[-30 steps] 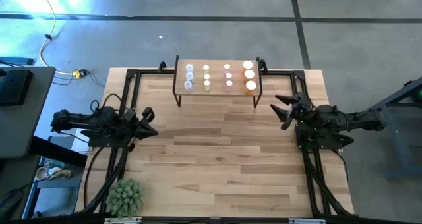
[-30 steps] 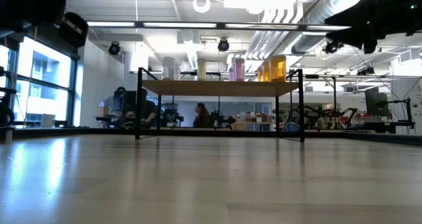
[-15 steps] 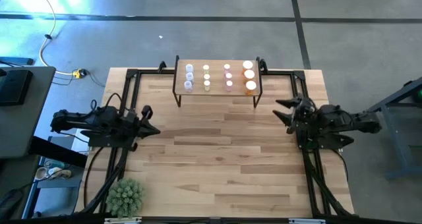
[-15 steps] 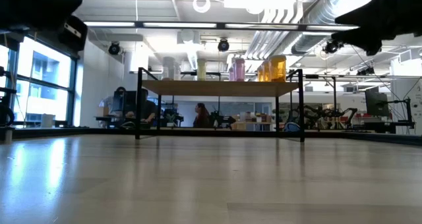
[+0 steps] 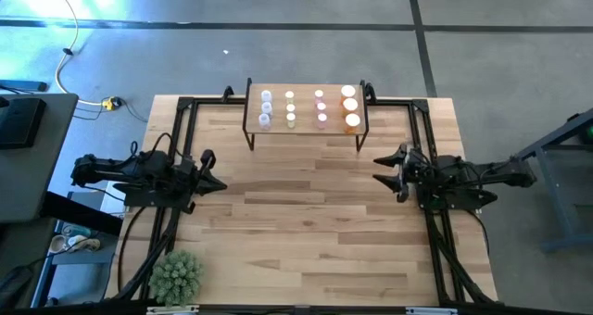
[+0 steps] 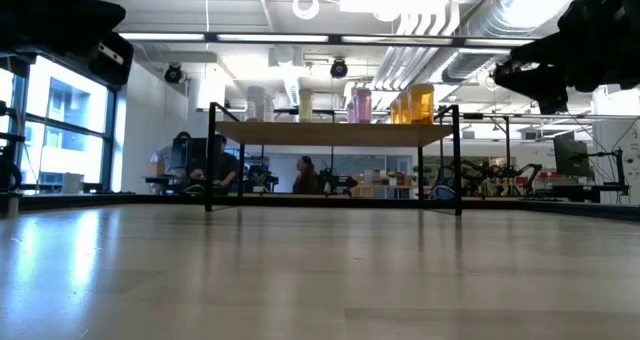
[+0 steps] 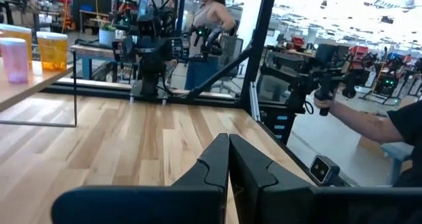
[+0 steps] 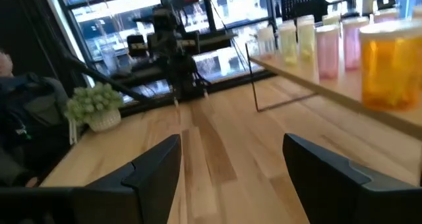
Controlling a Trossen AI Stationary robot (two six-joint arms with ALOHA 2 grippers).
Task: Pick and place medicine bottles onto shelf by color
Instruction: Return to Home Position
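Note:
The shelf point(image 5: 306, 120) stands at the table's far middle on thin black legs. On its top the medicine bottles stand in columns: bluish-clear point(image 5: 266, 108), pale yellow point(image 5: 290, 108), pink point(image 5: 321, 108), and larger orange point(image 5: 351, 108) at the right. The low view shows them in a row on the shelf point(image 6: 335, 132). My left gripper point(image 5: 215, 181) hovers at the table's left side, shut and empty, pointing level toward the right; its fingers meet in the left wrist view point(image 7: 229, 159). My right gripper point(image 5: 383, 173) hovers at the right side, open and empty point(image 8: 231, 165), pointing left.
A green potted plant point(image 5: 176, 276) sits at the near left corner. Black frame rails point(image 5: 181, 120) run along the table's left, right and far sides. Bare wood point(image 5: 306, 204) lies between the arms. A person's arm with a hand-held device point(image 7: 349, 109) shows beyond the table.
My right gripper has come down and swung from pointing toward the shelf to pointing level toward the table's left, its fingers staying open. My left gripper has tipped slightly toward level and stayed shut. The bottles and shelf have not moved.

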